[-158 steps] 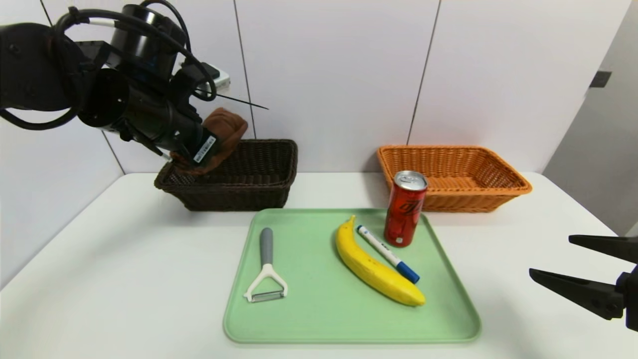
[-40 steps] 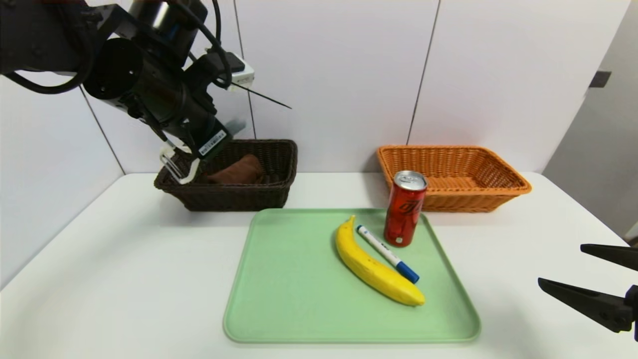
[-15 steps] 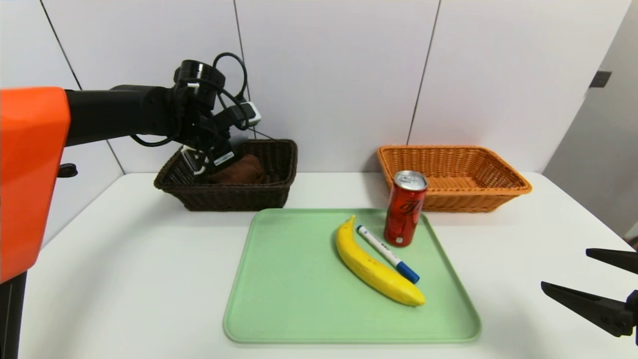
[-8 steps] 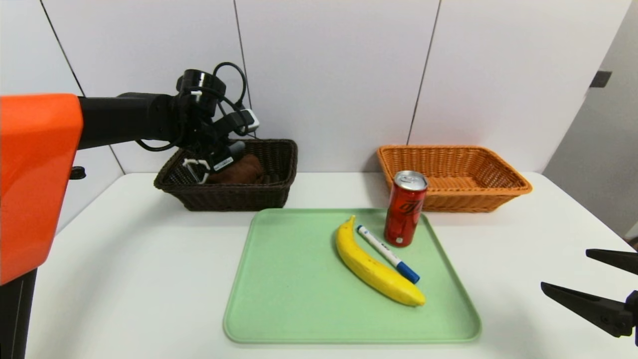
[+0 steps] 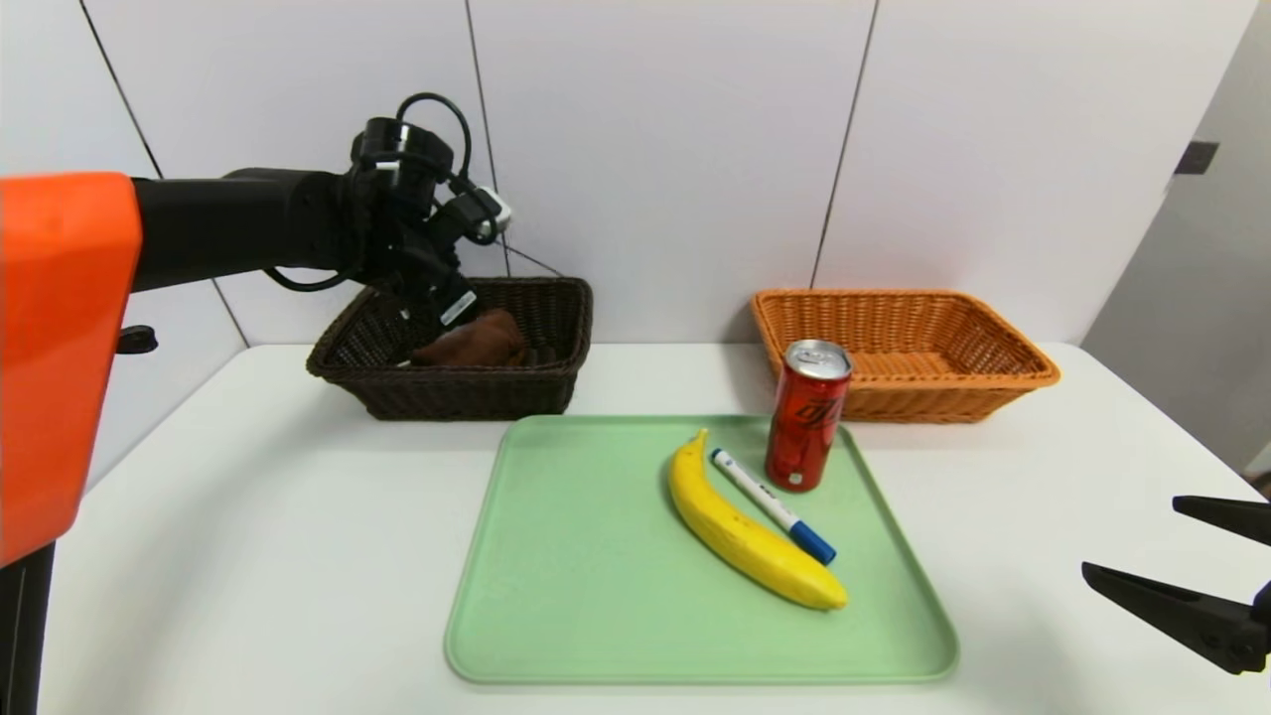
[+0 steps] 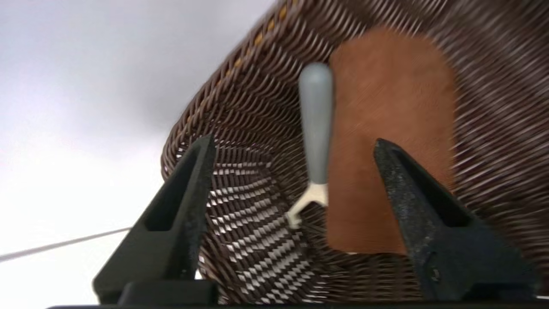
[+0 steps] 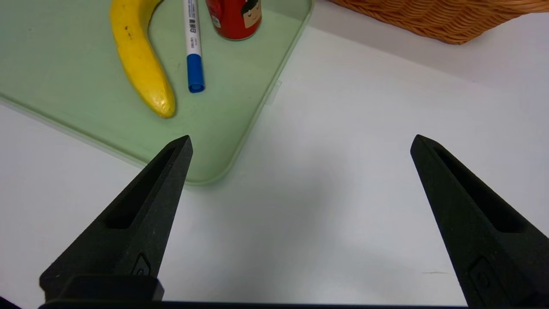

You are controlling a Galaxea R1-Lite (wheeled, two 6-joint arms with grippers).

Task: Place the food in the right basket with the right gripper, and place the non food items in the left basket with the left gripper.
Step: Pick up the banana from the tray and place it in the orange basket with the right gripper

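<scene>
**Peeler dropped, marker next**

Our left tool (image 6: 291,150) hangs over the dark brown basket (image 5: 536,382) at the counter's (image 5: 248,556) back-left, fingers spread wide, holding nothing. Peeler (image 6: 315,128) lies inside the basket beside the rolled brown cloth (image 6: 390,141).

Left of the non-food: the marker (image 5: 773,505), on the green tray (image 5: 596,616) at counter centre, wedged between banana (image 5: 745,531) and red can (image 5: 806,415). We judge that pick needs a narrow pinch without nudging either.

Right tool (image 7: 300,171) is parked wide open at the front-right edge; orange basket (image 5: 993,382) sits back-right.

Counter is plain white, white panelled wall behind.
</scene>
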